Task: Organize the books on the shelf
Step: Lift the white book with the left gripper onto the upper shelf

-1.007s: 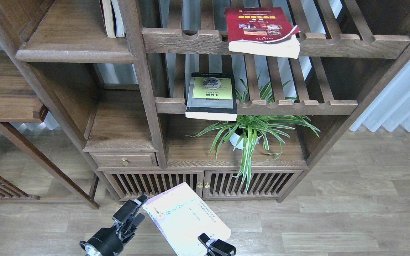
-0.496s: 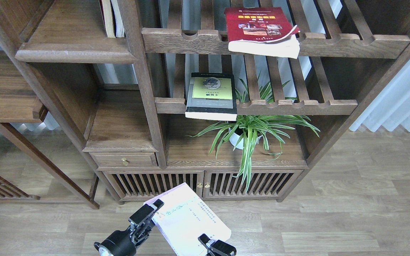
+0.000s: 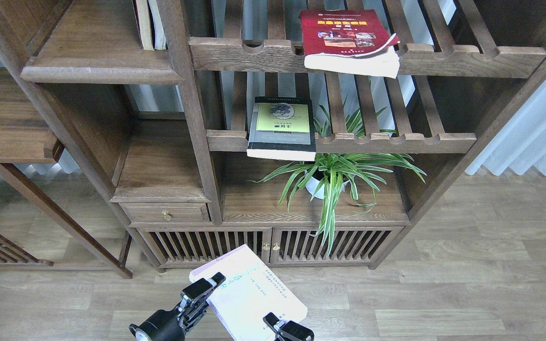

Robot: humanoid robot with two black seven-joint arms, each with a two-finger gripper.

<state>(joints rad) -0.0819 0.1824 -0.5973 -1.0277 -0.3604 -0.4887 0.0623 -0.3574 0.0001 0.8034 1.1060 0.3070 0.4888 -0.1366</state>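
Nearest the camera, at the bottom edge, the white-lavender book [image 3: 249, 296] is held flat and tilted above the floor between both arms. Over the last second the left hand [image 3: 202, 292] has swung in from beside the book's left edge until its upper finger lies on the cover by its far-left corner; it looks closed onto that edge, though the lower finger is hidden under the book. The right hand [image 3: 275, 323] has not moved: it sits at the book's near-right edge, mostly cut off by the frame, and whether it grips or merely props the book I cannot tell. The book itself has barely shifted. I judge this as a handover or two-handed regrasp, steadying the book before it is lifted toward the shelf [image 3: 97, 71].

That pale cover carries thin teal writing and a lavender band along its far edge, and looks slim and light.

Farther off stands the dark wooden bookcase. On its lower slatted rack the black book [image 3: 282, 125] with a yellow-green panel lies flat, its near edge overhanging the rail, just left of a spider plant [image 3: 334, 175]. On the upper rack the thick red book [image 3: 346, 40] also lies flat, its pages sagging over the rail. Far left, the solid plank shelf already holds a couple of upright books [image 3: 150, 23].
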